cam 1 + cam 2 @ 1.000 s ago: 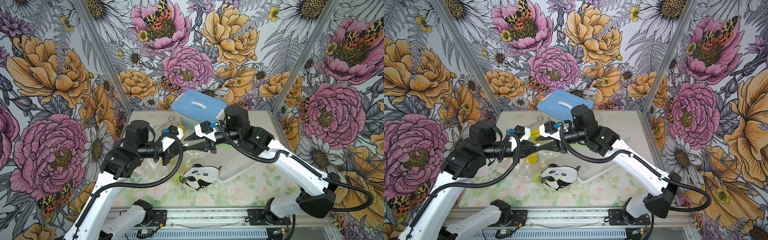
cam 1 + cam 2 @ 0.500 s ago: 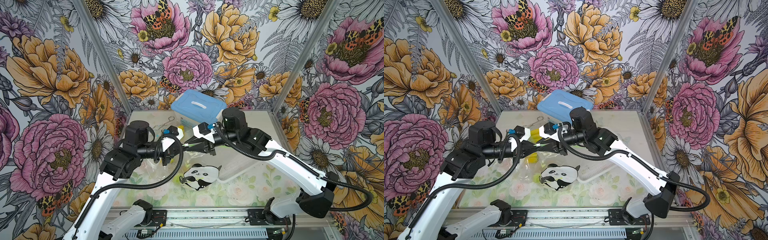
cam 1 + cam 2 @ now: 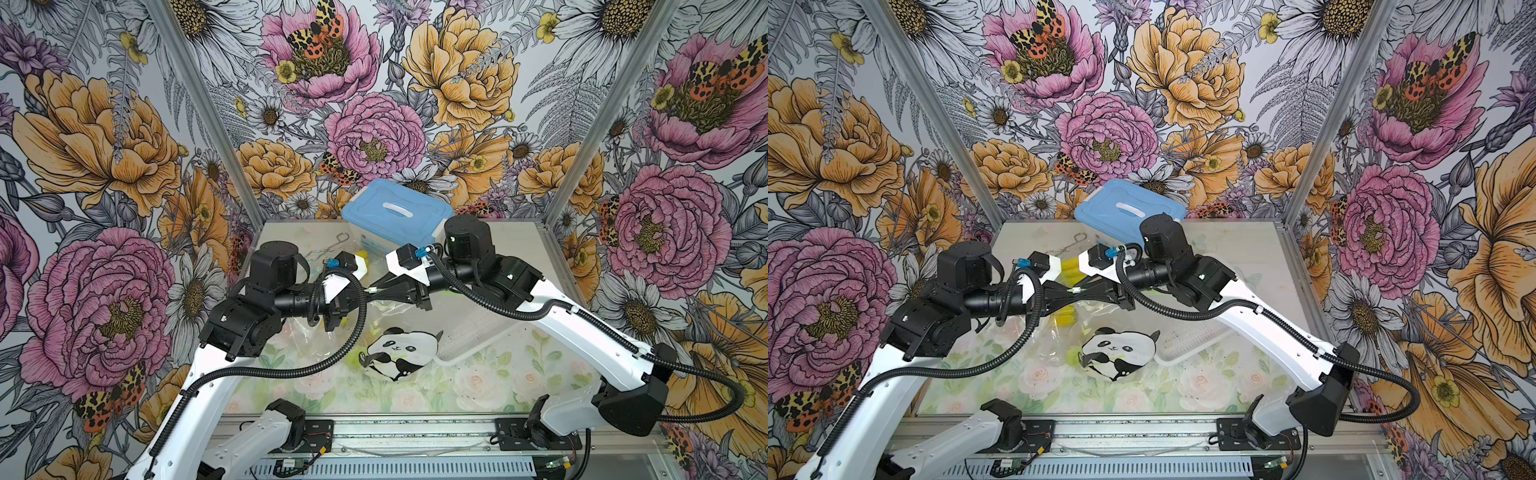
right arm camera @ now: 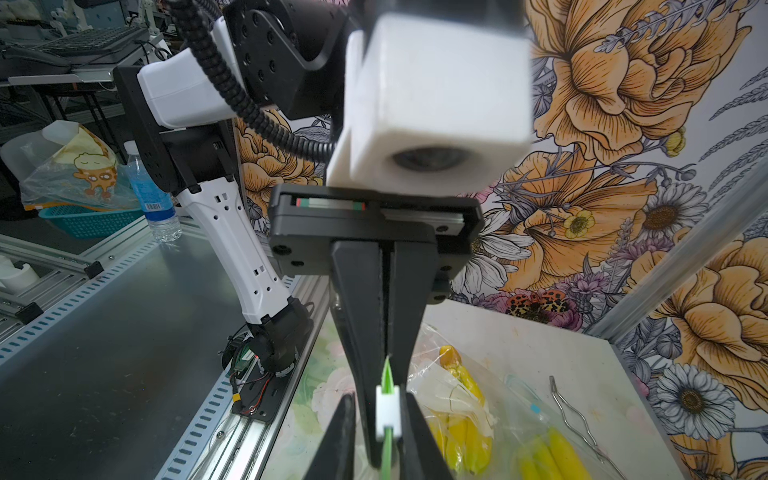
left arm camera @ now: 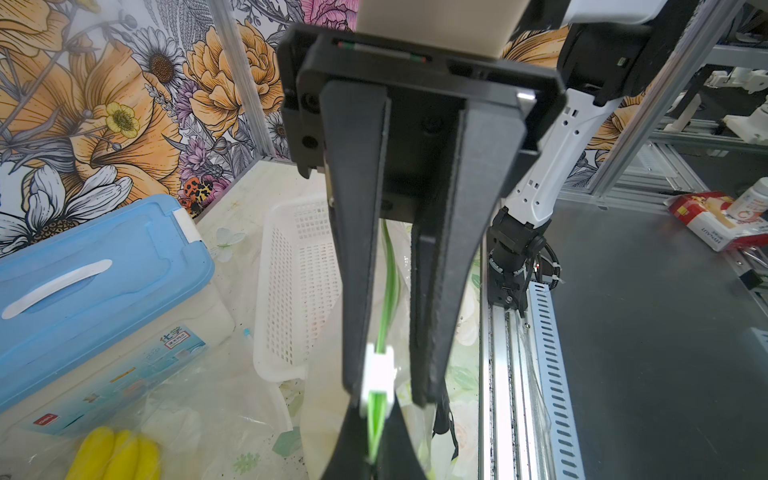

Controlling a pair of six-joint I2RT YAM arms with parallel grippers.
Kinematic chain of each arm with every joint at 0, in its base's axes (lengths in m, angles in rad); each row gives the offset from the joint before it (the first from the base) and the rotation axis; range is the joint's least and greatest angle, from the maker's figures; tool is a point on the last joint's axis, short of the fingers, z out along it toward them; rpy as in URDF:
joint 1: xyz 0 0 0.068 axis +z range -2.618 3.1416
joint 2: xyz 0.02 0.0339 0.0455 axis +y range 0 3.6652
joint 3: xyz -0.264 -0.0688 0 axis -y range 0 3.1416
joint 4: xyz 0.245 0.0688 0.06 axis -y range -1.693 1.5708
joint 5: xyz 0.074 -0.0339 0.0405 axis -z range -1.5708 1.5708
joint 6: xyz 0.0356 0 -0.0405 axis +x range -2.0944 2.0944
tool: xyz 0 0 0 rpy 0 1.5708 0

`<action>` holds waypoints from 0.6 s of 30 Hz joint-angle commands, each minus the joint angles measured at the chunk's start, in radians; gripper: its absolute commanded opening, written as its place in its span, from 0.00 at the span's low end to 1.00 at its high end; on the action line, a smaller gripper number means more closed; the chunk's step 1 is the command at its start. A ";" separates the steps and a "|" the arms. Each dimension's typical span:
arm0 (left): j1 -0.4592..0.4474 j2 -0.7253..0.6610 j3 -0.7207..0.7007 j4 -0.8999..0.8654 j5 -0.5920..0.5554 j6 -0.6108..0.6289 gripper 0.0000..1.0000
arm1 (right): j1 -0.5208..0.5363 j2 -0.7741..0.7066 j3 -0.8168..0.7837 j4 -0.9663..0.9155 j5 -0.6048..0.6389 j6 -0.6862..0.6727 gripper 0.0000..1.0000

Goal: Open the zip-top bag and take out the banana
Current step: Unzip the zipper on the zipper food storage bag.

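A clear zip-top bag [image 3: 1100, 316] hangs between both arms by its green zip strip [image 5: 388, 291]. My left gripper [image 5: 376, 453] is shut on that strip, seen in a top view [image 3: 365, 295]. The white slider [image 5: 377, 374] sits just past its tips. My right gripper [image 4: 380, 415] straddles the slider [image 4: 387, 411] with its jaws narrowly open: one finger touches it, the other stands a little apart. The yellow banana [image 4: 461, 428] lies inside the bag on the table, also visible in a top view [image 3: 1065, 319].
A blue-lidded box [image 3: 395, 212] stands at the back, with a white mesh basket [image 3: 469, 332] to the right. A panda is printed on the hanging zip-top bag [image 3: 399, 351]. More bananas [image 4: 552, 457] in plastic and a wire clip [image 4: 573, 415] lie near the box.
My right gripper's jaws have narrowed round the white slider. The left gripper has stayed shut on the zip strip.
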 commanded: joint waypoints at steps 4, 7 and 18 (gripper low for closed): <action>-0.009 0.003 0.024 0.004 -0.016 0.015 0.00 | 0.008 0.008 0.034 0.011 -0.006 0.010 0.15; -0.010 0.003 0.021 0.005 -0.013 0.015 0.00 | 0.008 0.006 0.034 0.013 -0.006 0.012 0.14; 0.015 -0.010 0.011 0.004 -0.007 0.019 0.00 | 0.006 -0.023 0.003 0.014 0.033 0.007 0.00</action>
